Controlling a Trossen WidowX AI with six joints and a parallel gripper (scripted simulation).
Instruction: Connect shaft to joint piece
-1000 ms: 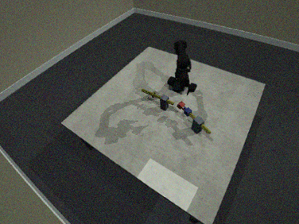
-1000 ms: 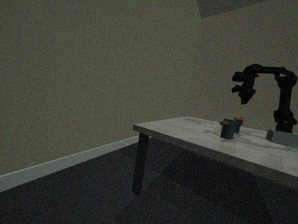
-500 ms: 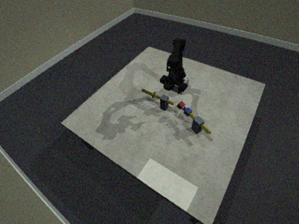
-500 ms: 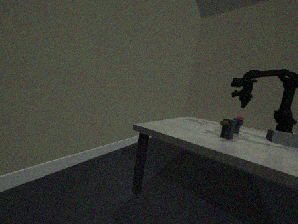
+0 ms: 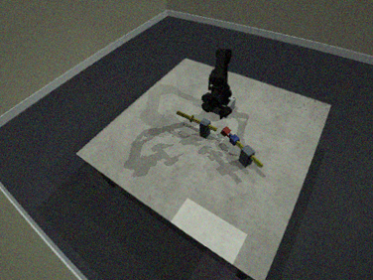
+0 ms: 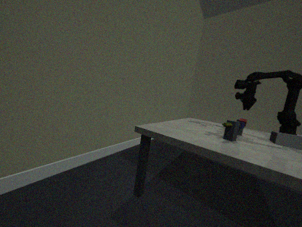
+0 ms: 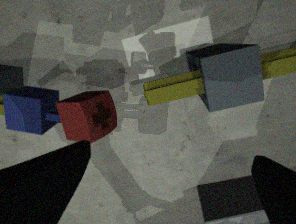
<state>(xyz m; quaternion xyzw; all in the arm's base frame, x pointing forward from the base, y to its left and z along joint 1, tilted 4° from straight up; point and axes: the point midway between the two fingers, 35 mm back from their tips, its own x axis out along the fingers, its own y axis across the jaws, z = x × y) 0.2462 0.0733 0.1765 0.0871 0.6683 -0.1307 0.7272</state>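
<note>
The red joint piece [image 5: 225, 131] [image 6: 242, 119] [image 7: 86, 117] is hinged to a blue piece [image 5: 234, 138] [image 7: 31, 111] on the fixed yellow shaft [image 5: 258, 162], which its grey block [image 5: 246, 157] holds. The second yellow shaft [image 5: 184, 114] [image 7: 172, 90] passes through the other grey block [image 5: 205, 128] [image 7: 232, 77]. Its near end stands apart from the red piece, with a gap between them. The red side facing that end shows a dark mark; whether the opening lines up exactly, I cannot tell. My gripper [image 6: 246, 109] [image 7: 169, 155] is open and empty, above the parts and touching nothing.
A pale bar with a dark end [image 6: 288, 140] lies by the arm's base, and a dark block with a pale edge shows low in the wrist view [image 7: 230, 197]. A white rectangle [image 5: 210, 229] lies near the table's edge. The second shaft carries a small collar [image 5: 191, 118].
</note>
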